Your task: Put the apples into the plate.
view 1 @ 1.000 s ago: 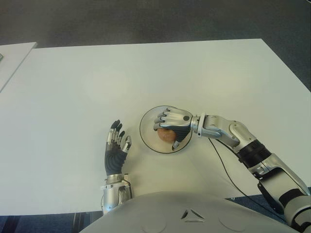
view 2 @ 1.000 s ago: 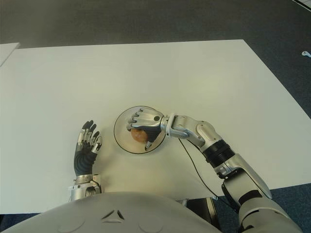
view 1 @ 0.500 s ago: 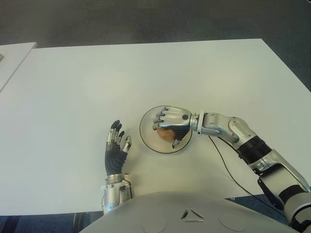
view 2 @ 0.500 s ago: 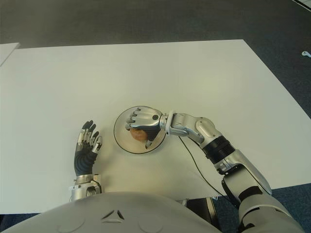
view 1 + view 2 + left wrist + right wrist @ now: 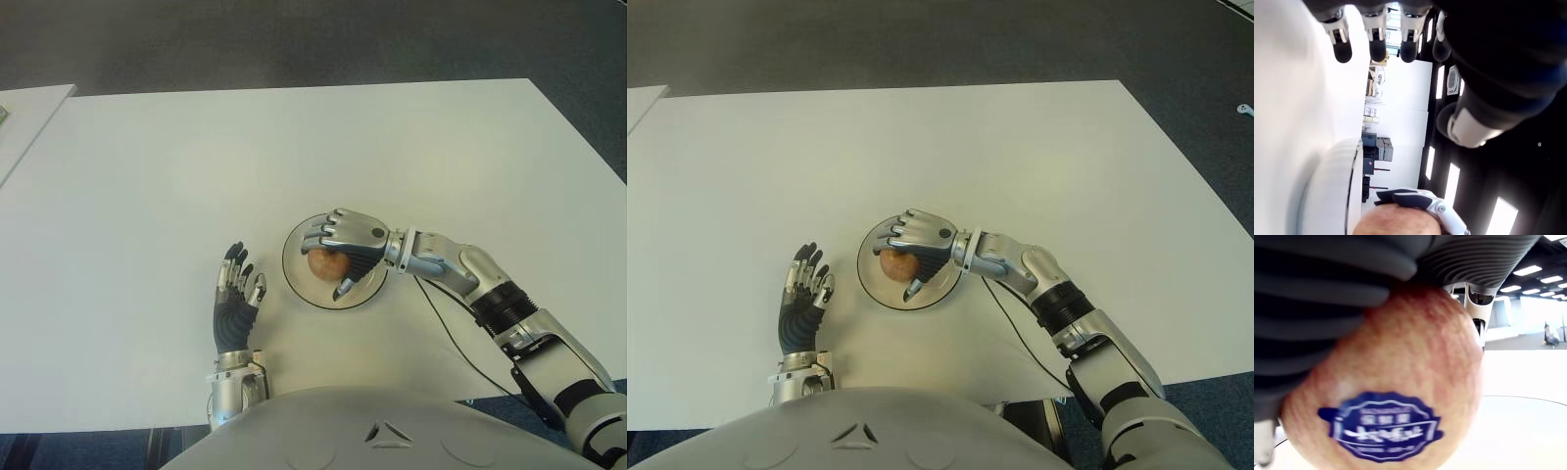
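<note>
One idle left hand (image 5: 235, 299) near the table's (image 5: 147, 176) front edge, fingers straight and apart, holding nothing. Just right of it, the plate (image 5: 297, 276); right hand (image 5: 343, 247) above it, fingers curled around the apple (image 5: 324, 263) (blue sticker visible).

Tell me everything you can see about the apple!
The apple is round, reddish with yellowish streaks, and wears a dark blue sticker with pale writing, plain in the right wrist view. It sits over the middle of the round white plate on the white table. The right hand covers it from above, its dark ribbed fingers curled onto the skin. Whether it touches the plate is hidden.
</note>
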`<move>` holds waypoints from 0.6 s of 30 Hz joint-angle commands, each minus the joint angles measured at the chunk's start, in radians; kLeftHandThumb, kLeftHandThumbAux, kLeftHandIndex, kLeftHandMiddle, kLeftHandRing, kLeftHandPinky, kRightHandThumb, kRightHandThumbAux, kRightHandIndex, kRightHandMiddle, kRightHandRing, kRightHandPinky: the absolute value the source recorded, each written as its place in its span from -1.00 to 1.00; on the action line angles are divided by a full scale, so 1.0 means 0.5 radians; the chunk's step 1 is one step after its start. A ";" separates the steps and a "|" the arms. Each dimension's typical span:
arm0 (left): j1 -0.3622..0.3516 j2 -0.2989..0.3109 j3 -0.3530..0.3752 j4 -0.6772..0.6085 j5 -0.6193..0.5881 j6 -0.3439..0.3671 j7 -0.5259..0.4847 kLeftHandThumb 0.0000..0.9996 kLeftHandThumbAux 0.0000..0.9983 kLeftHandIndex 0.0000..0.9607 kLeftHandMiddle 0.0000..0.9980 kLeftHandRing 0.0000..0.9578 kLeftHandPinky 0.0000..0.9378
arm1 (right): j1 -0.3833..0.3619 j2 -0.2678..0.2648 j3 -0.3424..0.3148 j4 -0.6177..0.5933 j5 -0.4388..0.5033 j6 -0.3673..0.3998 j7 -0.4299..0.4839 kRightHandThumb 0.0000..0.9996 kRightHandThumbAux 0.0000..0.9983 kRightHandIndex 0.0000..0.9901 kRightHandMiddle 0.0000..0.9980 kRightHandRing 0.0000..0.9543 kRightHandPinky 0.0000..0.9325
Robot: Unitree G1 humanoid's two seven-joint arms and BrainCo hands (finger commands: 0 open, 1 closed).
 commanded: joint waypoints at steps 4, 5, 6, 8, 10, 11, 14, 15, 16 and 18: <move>0.009 -0.074 -0.005 0.041 -0.035 0.019 -0.002 -0.62 0.45 -1.00 -1.00 -1.00 -1.00 | -0.001 -0.027 -0.002 -0.015 -0.009 -0.008 0.024 -0.85 0.02 -0.98 -0.98 -0.99 -0.99; 0.009 -0.073 -0.006 0.041 -0.035 0.019 -0.002 -0.61 0.45 -1.00 -1.00 -1.00 -1.00 | -0.001 -0.030 -0.001 -0.020 -0.009 -0.005 0.035 -0.87 0.01 -0.98 -0.99 -0.99 -0.99; 0.006 -0.073 -0.006 0.044 -0.042 0.020 -0.004 -0.61 0.46 -1.00 -1.00 -1.00 -1.00 | -0.002 -0.035 0.002 -0.022 -0.009 -0.001 0.049 -0.90 0.00 -0.99 -0.99 -0.99 -1.00; 0.003 -0.073 -0.007 0.047 -0.054 0.022 -0.010 -0.61 0.46 -1.00 -1.00 -1.00 -1.00 | -0.003 -0.041 0.003 -0.025 -0.007 0.002 0.066 -0.93 -0.02 -1.00 -1.00 -1.00 -1.00; 0.002 -0.071 -0.008 0.048 -0.059 0.022 -0.012 -0.61 0.47 -1.00 -1.00 -1.00 -1.00 | -0.004 -0.043 0.002 -0.026 -0.003 0.003 0.078 -0.96 -0.05 -1.00 -1.00 -1.00 -1.00; 0.000 -0.069 -0.008 0.050 -0.060 0.021 -0.013 -0.61 0.47 -1.00 -1.00 -1.00 -1.00 | -0.004 -0.042 0.001 -0.025 -0.002 0.003 0.081 -0.97 -0.06 -1.00 -1.00 -1.00 -1.00; -0.003 -0.068 -0.005 0.054 -0.048 0.020 -0.004 -0.61 0.47 -1.00 -1.00 -1.00 -1.00 | -0.004 -0.041 -0.001 -0.022 0.007 0.003 0.093 -0.98 -0.07 -1.00 -1.00 -1.00 -1.00; -0.004 -0.068 -0.003 0.054 -0.038 0.021 0.002 -0.61 0.47 -1.00 -1.00 -1.00 -1.00 | -0.003 -0.041 -0.002 -0.021 0.013 0.003 0.099 -0.98 -0.09 -1.00 -1.00 -1.00 -1.00; -0.004 -0.068 -0.001 0.055 -0.031 0.021 0.006 -0.61 0.48 -1.00 -1.00 -1.00 -1.00 | -0.003 -0.042 -0.003 -0.020 0.020 0.003 0.106 -0.97 -0.10 -1.00 -1.00 -1.00 -1.00; -0.006 -0.067 0.001 0.056 -0.024 0.020 0.009 -0.61 0.48 -1.00 -1.00 -1.00 -1.00 | -0.004 -0.041 -0.004 -0.017 0.028 0.003 0.117 -0.97 -0.12 -1.00 -1.00 -1.00 -1.00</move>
